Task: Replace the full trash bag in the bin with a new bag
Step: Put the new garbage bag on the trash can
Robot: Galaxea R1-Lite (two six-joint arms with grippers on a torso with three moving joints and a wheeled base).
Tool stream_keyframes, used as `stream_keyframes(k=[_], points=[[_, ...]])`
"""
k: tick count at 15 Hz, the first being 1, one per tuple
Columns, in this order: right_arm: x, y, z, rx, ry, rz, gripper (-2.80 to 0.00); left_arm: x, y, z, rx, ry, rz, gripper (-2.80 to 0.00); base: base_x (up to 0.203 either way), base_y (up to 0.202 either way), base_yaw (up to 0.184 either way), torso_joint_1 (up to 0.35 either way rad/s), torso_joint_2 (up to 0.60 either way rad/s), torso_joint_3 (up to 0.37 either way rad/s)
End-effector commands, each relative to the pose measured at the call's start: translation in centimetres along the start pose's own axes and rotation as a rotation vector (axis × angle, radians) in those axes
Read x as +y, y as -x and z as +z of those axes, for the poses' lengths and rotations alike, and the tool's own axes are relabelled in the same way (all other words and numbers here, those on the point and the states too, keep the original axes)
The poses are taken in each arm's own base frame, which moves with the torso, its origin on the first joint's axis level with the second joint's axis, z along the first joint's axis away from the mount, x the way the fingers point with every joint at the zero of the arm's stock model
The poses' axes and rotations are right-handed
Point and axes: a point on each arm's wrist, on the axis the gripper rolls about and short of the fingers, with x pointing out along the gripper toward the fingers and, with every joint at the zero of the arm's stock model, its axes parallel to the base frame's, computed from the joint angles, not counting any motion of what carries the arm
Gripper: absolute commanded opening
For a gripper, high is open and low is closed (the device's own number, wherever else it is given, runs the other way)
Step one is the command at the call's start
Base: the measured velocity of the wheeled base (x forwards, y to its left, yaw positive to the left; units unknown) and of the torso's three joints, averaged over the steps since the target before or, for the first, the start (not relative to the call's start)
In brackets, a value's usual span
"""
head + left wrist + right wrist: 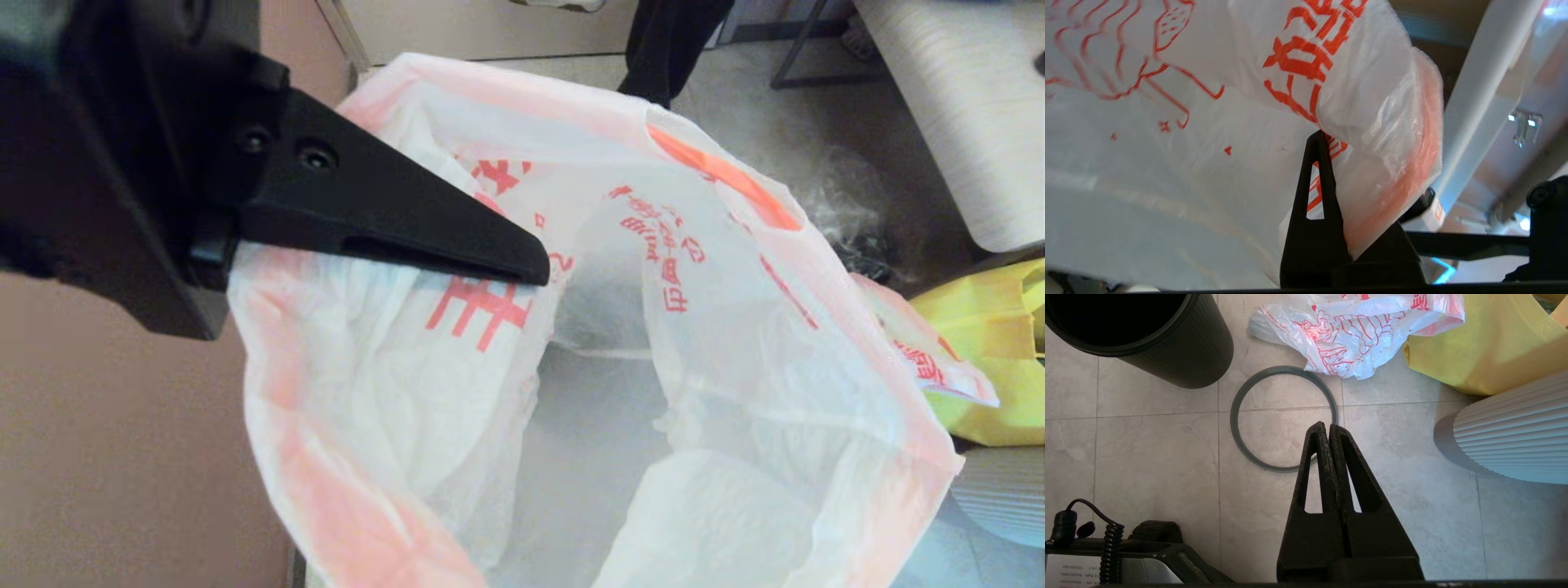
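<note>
Left tool [535,269] is clenched on the pink-edged rim of the new bag [735,343], holding it up close under the head camera with the mouth gaping toward the camera — its body hanging away below. The held bag lies to the right of the tool's tip, its long axis running downward. Right tool [1327,426] is pressed shut on nothing, parked over the floor [1147,457]; just beyond its tip lies the dark ring rim [1284,418], with another printed bag [1355,339] farther off.
</note>
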Motion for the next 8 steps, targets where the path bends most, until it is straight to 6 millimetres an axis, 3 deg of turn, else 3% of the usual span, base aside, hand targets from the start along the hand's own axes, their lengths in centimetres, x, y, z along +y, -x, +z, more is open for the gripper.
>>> stream_keyframes(k=[1, 8], points=[[0.0, 0.0, 0.0, 0.002, 0.000, 0.001, -2.80, 0.2, -1.0, 0.0, 0.036, 0.010, -0.001, -2.80, 0.000, 0.000, 0.000, 0.000, 0.00, 0.000], [0.0, 0.0, 0.0, 0.002, 0.001, 0.001, -2.80, 1.3, -5.6, 2.6, 0.056, 0.036, -0.118, -2.80, 0.000, 0.000, 0.000, 0.000, 0.00, 0.000]])
